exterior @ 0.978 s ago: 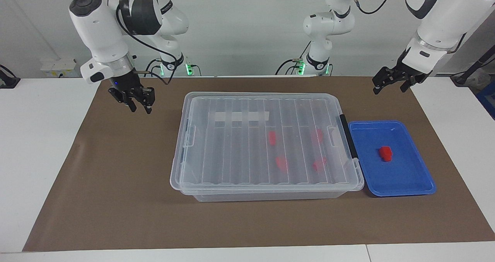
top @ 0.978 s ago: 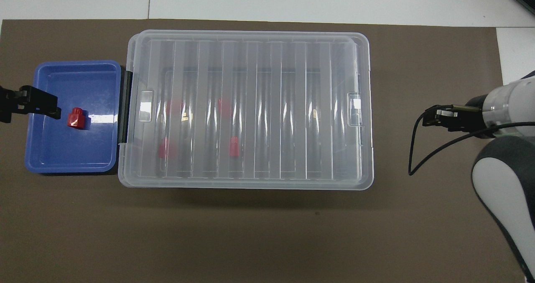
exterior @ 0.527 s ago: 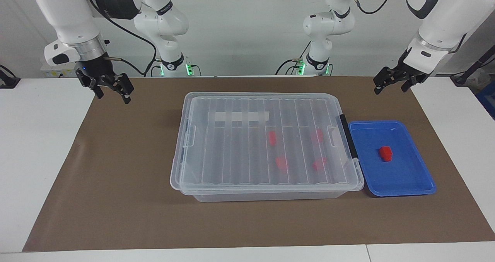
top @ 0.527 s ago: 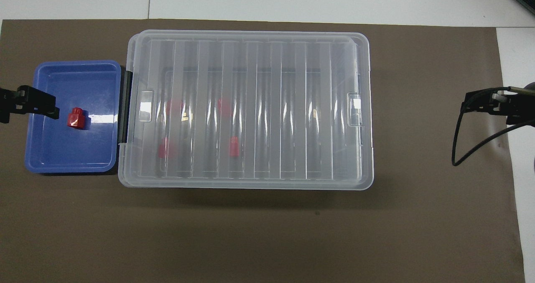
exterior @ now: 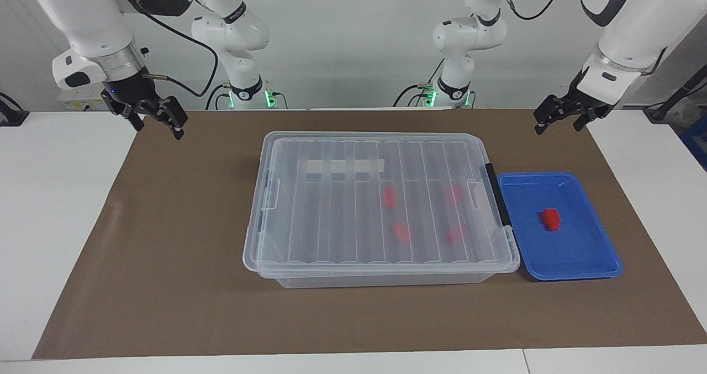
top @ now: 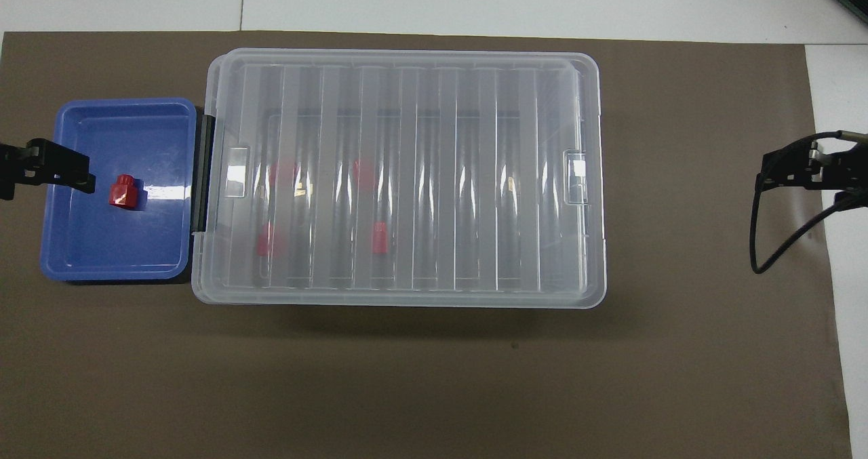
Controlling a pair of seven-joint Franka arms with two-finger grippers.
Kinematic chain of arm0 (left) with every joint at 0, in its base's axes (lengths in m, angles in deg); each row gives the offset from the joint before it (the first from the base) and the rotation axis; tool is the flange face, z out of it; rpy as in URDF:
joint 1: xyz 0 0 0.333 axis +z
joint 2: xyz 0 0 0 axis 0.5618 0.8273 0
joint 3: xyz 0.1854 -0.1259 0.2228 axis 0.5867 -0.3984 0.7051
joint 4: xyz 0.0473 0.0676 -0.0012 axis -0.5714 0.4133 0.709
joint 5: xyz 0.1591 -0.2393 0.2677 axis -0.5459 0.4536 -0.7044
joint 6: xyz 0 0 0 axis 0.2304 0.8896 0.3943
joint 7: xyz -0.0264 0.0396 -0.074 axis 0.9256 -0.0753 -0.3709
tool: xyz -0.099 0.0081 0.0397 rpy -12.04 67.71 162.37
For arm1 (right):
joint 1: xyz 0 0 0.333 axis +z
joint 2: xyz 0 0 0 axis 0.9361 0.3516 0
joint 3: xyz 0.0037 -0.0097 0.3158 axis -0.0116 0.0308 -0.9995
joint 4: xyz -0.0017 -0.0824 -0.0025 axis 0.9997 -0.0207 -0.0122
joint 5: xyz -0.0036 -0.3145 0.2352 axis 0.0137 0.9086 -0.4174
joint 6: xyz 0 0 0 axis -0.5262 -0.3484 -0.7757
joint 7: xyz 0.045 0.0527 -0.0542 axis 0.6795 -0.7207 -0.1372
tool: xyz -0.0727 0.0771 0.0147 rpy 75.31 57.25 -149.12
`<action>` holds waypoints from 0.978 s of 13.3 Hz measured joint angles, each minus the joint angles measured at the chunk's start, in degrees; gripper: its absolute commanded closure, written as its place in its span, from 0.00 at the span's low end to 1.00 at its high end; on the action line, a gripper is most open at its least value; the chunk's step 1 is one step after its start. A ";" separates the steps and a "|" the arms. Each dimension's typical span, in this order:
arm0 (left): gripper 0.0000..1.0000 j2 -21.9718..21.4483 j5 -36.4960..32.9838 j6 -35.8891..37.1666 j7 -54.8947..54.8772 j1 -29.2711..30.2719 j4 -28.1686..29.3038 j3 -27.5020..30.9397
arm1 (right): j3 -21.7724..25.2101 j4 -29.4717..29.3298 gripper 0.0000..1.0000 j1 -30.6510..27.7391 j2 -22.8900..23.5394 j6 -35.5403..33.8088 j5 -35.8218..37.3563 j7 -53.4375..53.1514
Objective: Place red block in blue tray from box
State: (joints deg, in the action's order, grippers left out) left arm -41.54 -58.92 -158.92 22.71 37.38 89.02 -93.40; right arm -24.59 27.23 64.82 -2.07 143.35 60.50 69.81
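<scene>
The box (exterior: 331,208) is a clear bin with its ribbed lid shut, in the middle of the brown mat; it also shows in the overhead view (top: 475,174). Several red blocks (exterior: 389,196) show dimly through the lid (top: 380,236). The blue tray (exterior: 574,274) lies against the box's black-handled end (top: 115,272). One red block (exterior: 550,219) lies in the tray (top: 124,192). My left gripper (exterior: 557,122) is open and empty, up in the air by the tray's end (top: 47,169). My right gripper (exterior: 157,122) is open and empty, raised over the mat's edge (top: 790,171).
The brown mat (exterior: 165,252) covers most of the white table (exterior: 55,197). A whitish strip (exterior: 341,167) shows through the lid. A black handle (exterior: 497,197) sits between box and tray. A loose cable (top: 766,242) hangs from the right gripper.
My right gripper has risen and drawn away from the box toward the right arm's end of the mat. The left gripper has barely moved. Box, tray and blocks are unchanged.
</scene>
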 measured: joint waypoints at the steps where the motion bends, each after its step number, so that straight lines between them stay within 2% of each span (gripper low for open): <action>1: 0.00 -0.03 0.00 0.00 0.00 0.00 0.00 0.00 | -0.06 0.02 0.00 0.02 0.00 -0.60 0.00 0.00; 13: 0.00 -0.04 0.00 0.00 0.00 0.00 0.00 0.00 | -0.16 0.30 0.00 0.02 0.00 -0.74 -0.06 0.00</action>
State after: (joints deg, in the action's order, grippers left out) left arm -41.59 -58.92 -158.92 22.71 37.38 89.02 -93.40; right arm -24.75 27.53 64.84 -2.07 142.62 60.44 69.81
